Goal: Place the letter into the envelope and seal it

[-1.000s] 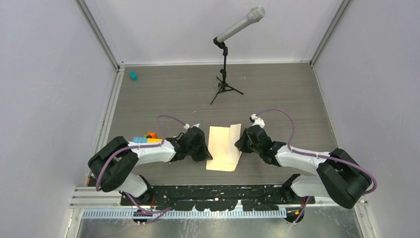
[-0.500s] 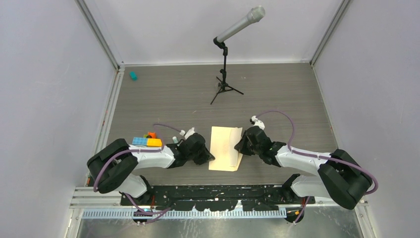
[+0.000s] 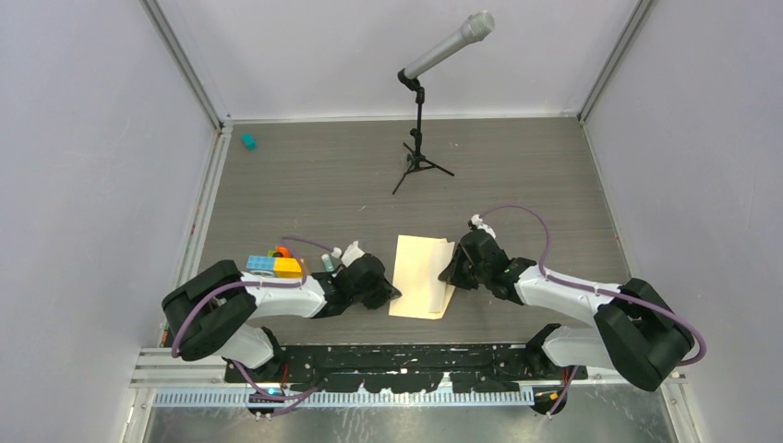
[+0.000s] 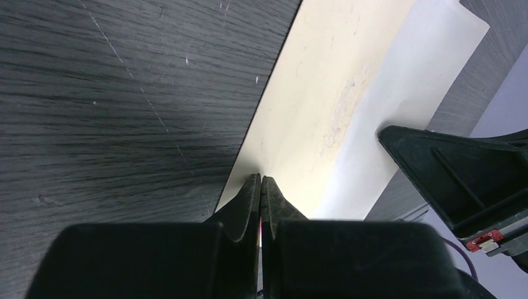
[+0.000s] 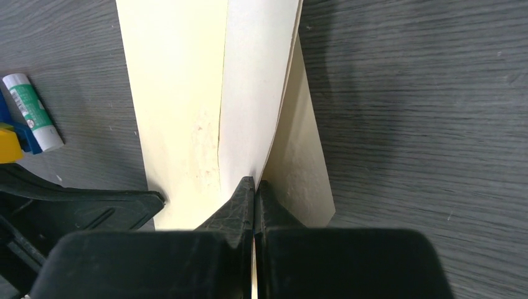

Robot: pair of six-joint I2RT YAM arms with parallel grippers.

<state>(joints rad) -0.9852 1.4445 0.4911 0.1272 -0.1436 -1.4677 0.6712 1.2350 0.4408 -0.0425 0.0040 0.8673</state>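
Left hand (image 4: 260,179) is pressed shut, tips on the left edge of the envelope (image 4: 311,106), which lies lengthwise away from me on the counter (image 4: 93,93). Opposite, my right hand (image 5: 254,182) looks to be pinching the letter (image 5: 252,93), lifted over the envelope's right side.

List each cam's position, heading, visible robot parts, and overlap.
Top external: above, behind the bases, looking down at the table; left gripper, right gripper show.
Left wrist: low, looking down and forward along the envelope; own shut fingers pinch it.
Right wrist: same heading over the letter; own shut fingers pinch it.
Shared: wrist views both show envelope, letter, opposite gripper.
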